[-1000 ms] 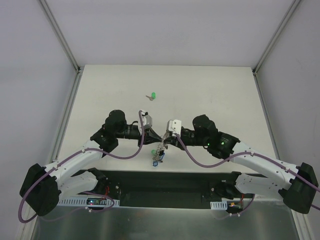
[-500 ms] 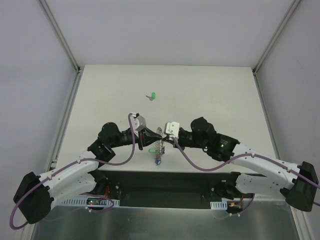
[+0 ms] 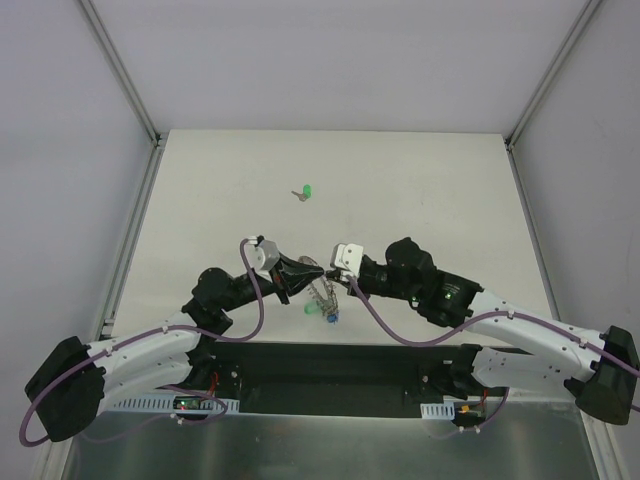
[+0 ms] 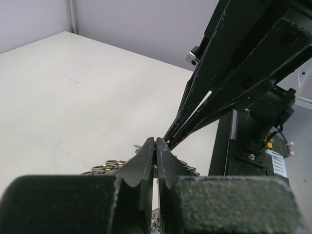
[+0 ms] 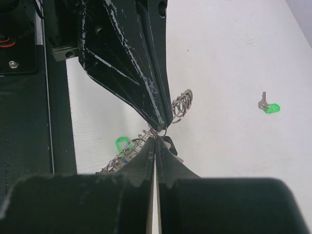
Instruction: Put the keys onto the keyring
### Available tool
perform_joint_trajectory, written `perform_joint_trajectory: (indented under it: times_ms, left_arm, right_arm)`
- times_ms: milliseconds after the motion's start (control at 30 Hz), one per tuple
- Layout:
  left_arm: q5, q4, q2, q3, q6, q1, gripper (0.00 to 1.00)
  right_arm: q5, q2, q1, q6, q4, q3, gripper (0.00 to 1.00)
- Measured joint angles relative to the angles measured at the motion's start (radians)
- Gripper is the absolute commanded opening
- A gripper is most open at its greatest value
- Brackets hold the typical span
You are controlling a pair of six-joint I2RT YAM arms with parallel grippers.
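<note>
White table [image 3: 420, 180] carries one loose green key [image 3: 306, 191] beyond keyring [image 3: 318, 292].

Both arms bowed inward, left hand [image 4: 155, 142] and right hand [image 5: 156, 140] closed, tips meeting.

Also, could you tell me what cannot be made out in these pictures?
- Top view: the keyring is too small to count the keys on it.
- Left wrist view: the left gripper hides most of the keyring.
- Right wrist view: where the right gripper meets the left, the shut tips hide what either pinches.
</note>
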Motion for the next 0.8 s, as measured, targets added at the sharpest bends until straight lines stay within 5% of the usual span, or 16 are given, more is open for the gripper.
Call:
perform_joint_trajectory:
  times_ms: [267, 467, 633, 800]
  left_arm:
    - [-0.034, 0.032, -0.021, -0.024, -0.011, -0.005, 0.12]
    - [-0.058, 0.041, -0.062, -0.024, -0.013, -0.004, 0.09]
    - [-0.058, 0.019, -0.078, -0.024, -0.004, -0.004, 0.31]
    - [-0.031, -0.132, -0.111, 0.013, 0.055, -0.004, 0.38]
  right_arm:
    - [0.015, -0.002, 0.006, -0.006, -0.009, 0.003, 0.01]
    - [0.012, 0.002, 0.009, -0.016, -0.078, 0.005, 0.01]
    - [0.003, 0.016, 0.009, -0.021, -0.117, 0.022, 0.01]
    - [-0.005, 0.030, 0.010, -0.032, -0.151, 0.043, 0.01]
